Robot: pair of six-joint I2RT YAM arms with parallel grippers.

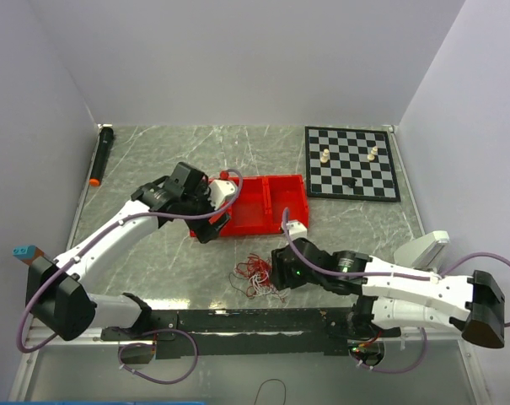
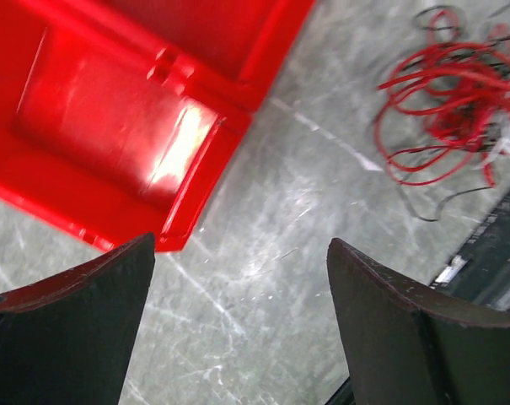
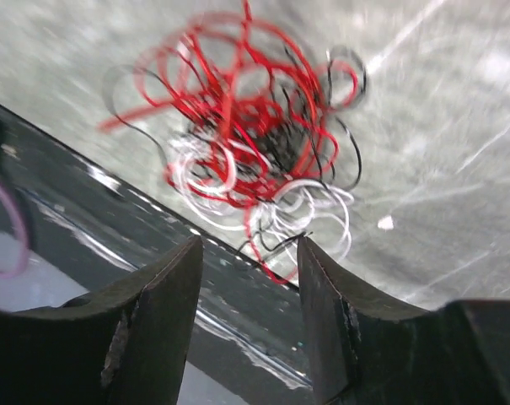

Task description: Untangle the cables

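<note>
The cables (image 1: 256, 277) are a small tangle of thin red, white and black wires lying on the marble table near its front edge. My right gripper (image 1: 276, 273) hangs just to the right of the tangle. In the right wrist view the cables (image 3: 246, 143) lie just beyond the right gripper (image 3: 249, 243), which is open with nothing clamped; a black wire end reaches its right fingertip. My left gripper (image 1: 209, 226) hovers at the front left corner of the red bin (image 1: 255, 205). It is open and empty in the left wrist view (image 2: 240, 245), with the cables (image 2: 448, 118) at upper right.
The red three-compartment bin (image 2: 111, 126) sits mid-table. A chessboard (image 1: 351, 162) with a few pieces lies at the back right. A black marker with an orange tip (image 1: 101, 154) lies by the left wall. A black rail (image 1: 238, 321) runs along the near edge, close to the tangle.
</note>
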